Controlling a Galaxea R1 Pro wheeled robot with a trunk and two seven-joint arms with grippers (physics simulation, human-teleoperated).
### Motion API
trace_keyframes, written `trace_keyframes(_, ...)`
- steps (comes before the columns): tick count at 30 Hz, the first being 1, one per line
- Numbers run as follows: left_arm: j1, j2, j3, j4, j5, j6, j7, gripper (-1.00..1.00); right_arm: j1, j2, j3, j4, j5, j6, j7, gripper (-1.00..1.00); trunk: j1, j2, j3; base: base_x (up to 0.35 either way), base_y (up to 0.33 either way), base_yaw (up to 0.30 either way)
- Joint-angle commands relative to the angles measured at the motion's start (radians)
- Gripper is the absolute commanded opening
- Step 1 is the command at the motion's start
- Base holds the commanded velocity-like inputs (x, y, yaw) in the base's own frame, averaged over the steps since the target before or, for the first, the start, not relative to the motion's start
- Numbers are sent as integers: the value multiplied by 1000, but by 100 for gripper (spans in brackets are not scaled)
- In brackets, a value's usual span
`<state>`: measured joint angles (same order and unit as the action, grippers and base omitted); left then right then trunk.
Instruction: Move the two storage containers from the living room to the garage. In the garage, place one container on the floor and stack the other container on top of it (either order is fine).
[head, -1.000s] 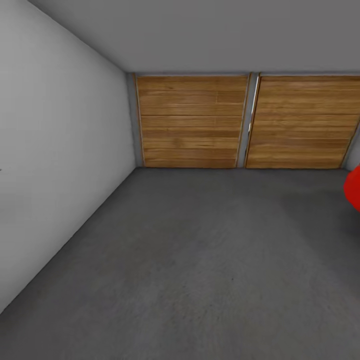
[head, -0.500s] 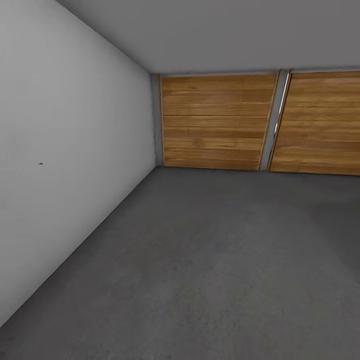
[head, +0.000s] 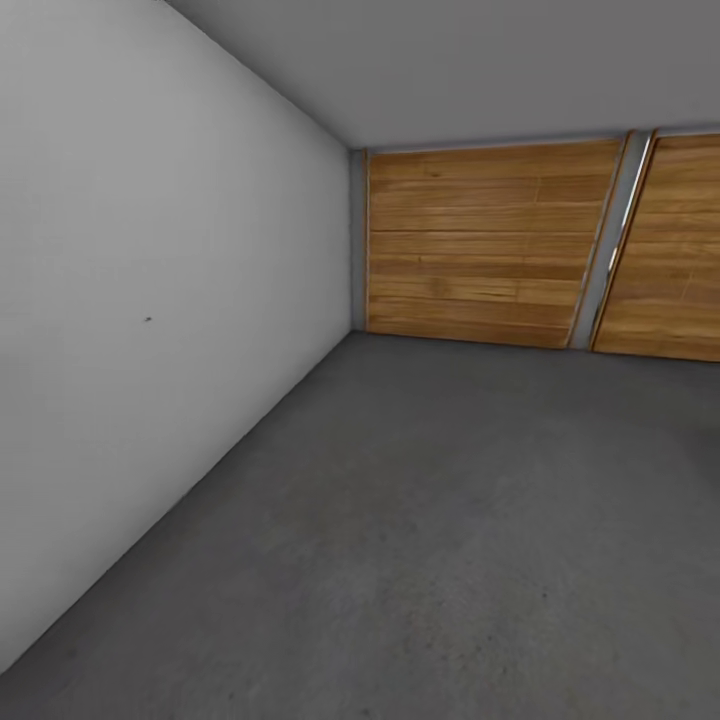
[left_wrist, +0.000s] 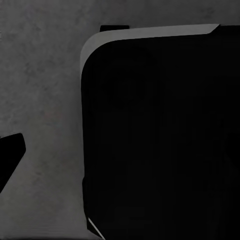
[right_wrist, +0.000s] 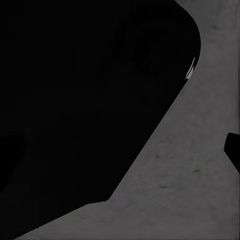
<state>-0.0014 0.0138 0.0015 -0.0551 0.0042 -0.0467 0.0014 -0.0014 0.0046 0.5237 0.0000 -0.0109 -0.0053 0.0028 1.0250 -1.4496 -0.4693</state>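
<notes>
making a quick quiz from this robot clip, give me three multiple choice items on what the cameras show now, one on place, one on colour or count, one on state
1. Where do the wooden doors stand in the head view?
A. on the far wall, toward the right
B. along the left wall
C. flat on the floor

2. How many wooden doors show?
A. one
B. two
C. four

3. In what state are the doors?
A. both shut
B. one raised halfway
C. both wide open

Answers:
1 A: the near door and the second door fill the far wall, right of the plain white wall.
2 B: two plank panels, split by a grey post.
3 A: both panels reach down to the grey concrete floor, with no gap.
</notes>
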Motion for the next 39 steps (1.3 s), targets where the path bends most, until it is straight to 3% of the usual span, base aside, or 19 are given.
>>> trace_keyframes(1,0,0,0,0,0,-2,0,100,0,0,2,0,-1,-1,0,100,0,0,-1,0,0,275)
trace_keyframes(39,0,0,0,0,0,-2,0,100,0,-3,2,0,-3,-32,0,100,0,0,-1,0,0,275)
